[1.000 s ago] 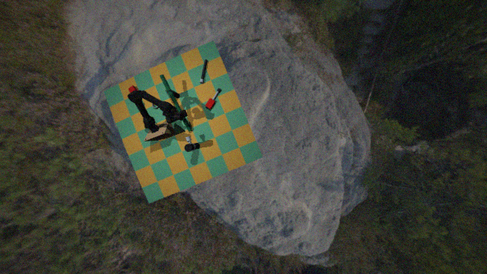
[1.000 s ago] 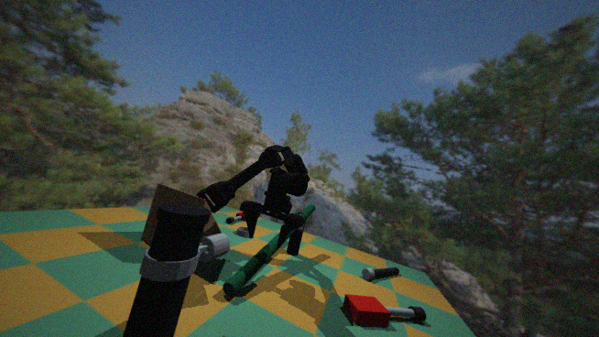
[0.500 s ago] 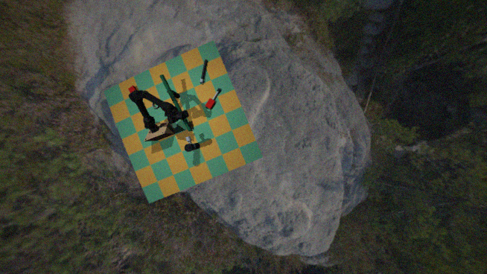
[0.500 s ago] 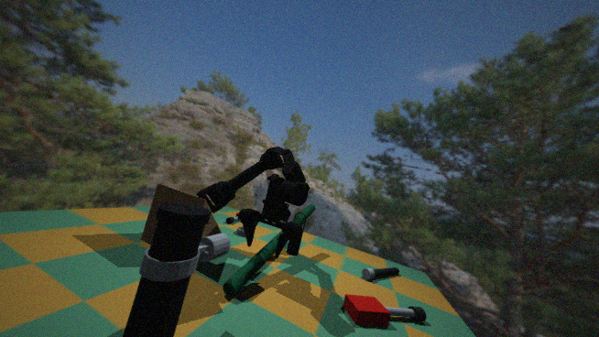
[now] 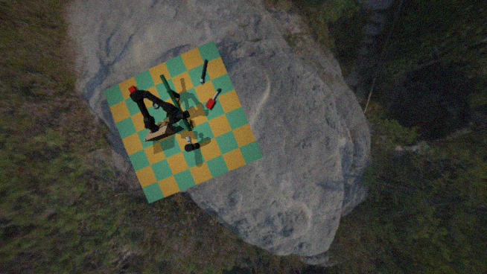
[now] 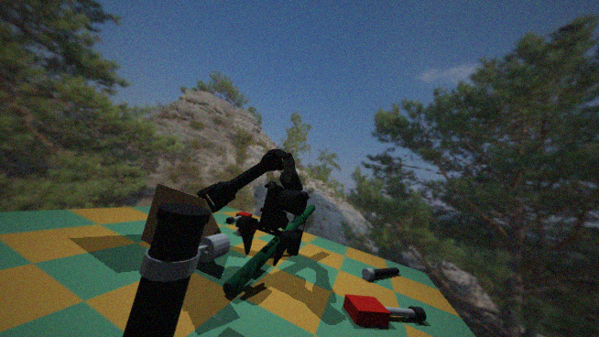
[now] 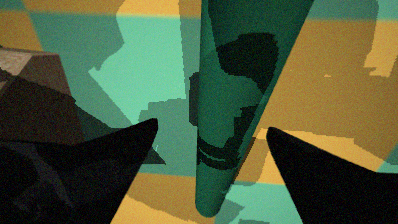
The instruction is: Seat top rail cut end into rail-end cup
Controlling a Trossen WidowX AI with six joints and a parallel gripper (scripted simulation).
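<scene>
Straddling the green rail (image 7: 225, 100) with both dark fingers spread wide and nothing pinched between them, the gripper (image 6: 270, 244) hung at centre frame in the exterior view, its tips either side of the rail. The rail ran down toward lower centre, its cut end (image 6: 231, 289) resting on the checkered mat (image 6: 55, 256) apart from the grey rail-end cup (image 6: 214, 246). That cup hung on the band (image 6: 167, 269) around the black post (image 6: 167, 275) at lower left.

The arm (image 6: 249, 176) rises from the left of centre, bends at a high elbow and drops its wrist steeply. The gripper (image 6: 267, 244) points down, fingers spread wide apart, nothing gripped between them.
</scene>
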